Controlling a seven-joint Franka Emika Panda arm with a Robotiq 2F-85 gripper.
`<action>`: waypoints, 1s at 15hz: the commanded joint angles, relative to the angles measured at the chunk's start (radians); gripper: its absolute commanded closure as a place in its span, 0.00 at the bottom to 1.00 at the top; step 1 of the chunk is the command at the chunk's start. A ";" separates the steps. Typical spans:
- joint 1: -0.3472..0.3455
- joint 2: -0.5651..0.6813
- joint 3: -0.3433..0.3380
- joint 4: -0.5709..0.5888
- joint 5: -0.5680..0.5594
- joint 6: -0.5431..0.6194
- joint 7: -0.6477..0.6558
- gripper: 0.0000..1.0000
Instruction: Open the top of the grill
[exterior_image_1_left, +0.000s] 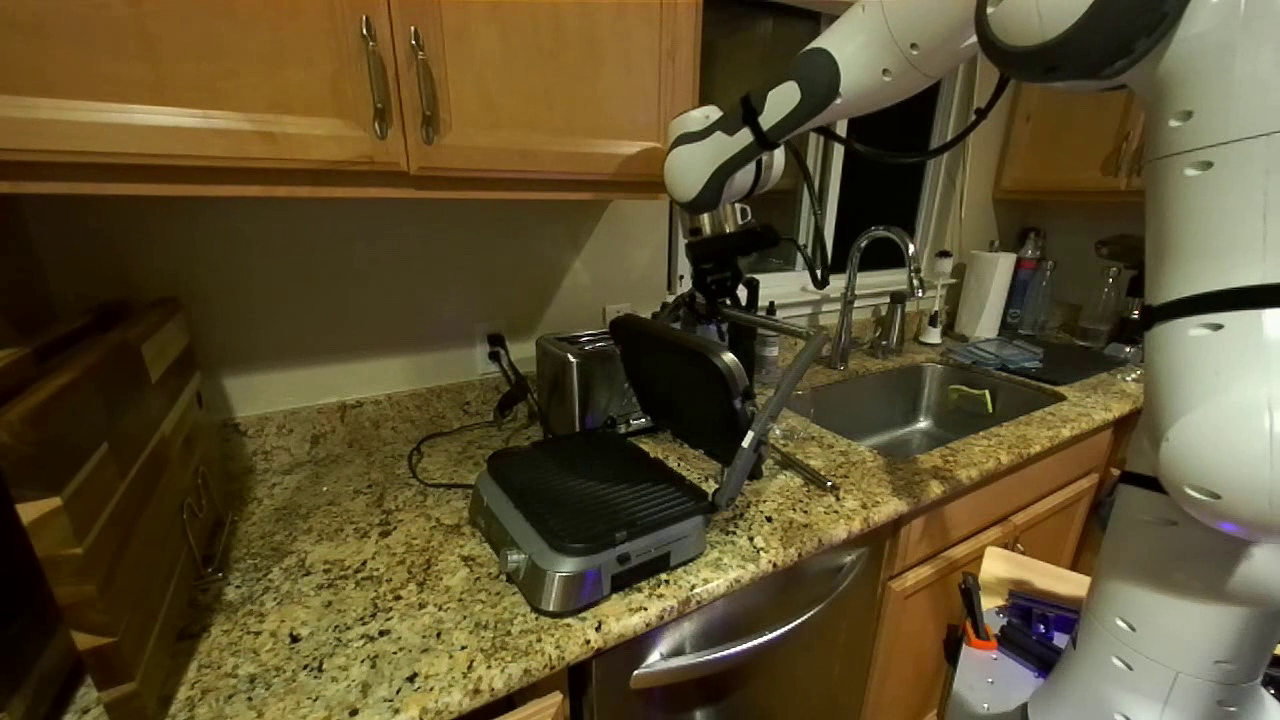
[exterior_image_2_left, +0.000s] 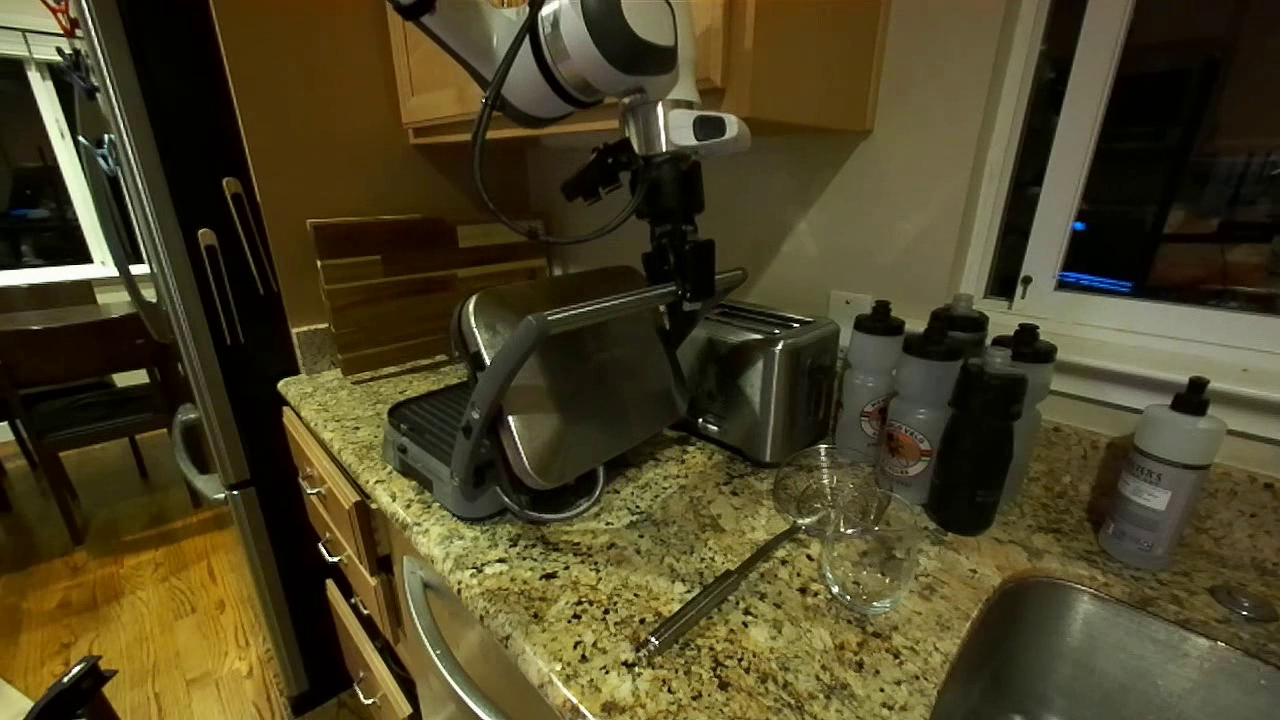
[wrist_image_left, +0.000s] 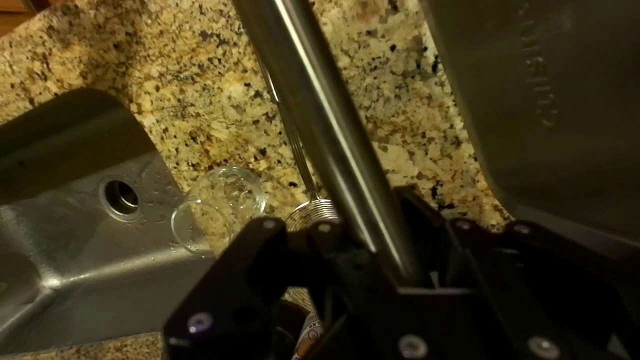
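Closest to the wrist cam is your Robotiq gripper (wrist_image_left: 380, 240), jaws clamped on a steel handle bar (wrist_image_left: 325, 120) that runs between them, snug both sides AFAICT. It belongs to the contact grill (exterior_image_1_left: 600, 500), sitting on the granite countertop (exterior_image_1_left: 330, 590) near the toaster (exterior_image_2_left: 790, 390). Its top (exterior_image_2_left: 600, 380) is up & tilted, steel outer face showing in an exterior view, upper edge leaning toward the ribbed base plate (exterior_image_1_left: 590, 490), lower edge out past it. IMO you're most of the way there, poss. done.

Watch-outs, all my guess: let go too soon & the top could drop closed, b/c the views don't show whether it'd hold itself at this angle. Shove past its travel limit & the whole contact grill may skid or tip, since you'd have max leverage up at the steel handle bar. Round steel could also roll or slip in the jaws if your wrist doesn't follow the arc. Top looks free to pivot on its side arm (exterior_image_2_left: 482, 405), so the lower edge might flop w/o warning. Back off low & you'd risk clipping the toaster, or the long-handled wire utensil (exterior_image_2_left: 715, 593) & stemless glass (exterior_image_2_left: 872, 580), both off on the outer-face side. Safest release: loosen barely, confirm it holds, then lift straight up.
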 joint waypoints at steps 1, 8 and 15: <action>0.009 -0.052 0.005 -0.053 -0.029 0.034 0.049 0.53; 0.023 -0.118 0.011 -0.046 -0.182 0.041 0.059 0.09; 0.014 -0.264 0.067 -0.066 -0.097 -0.009 -0.017 0.00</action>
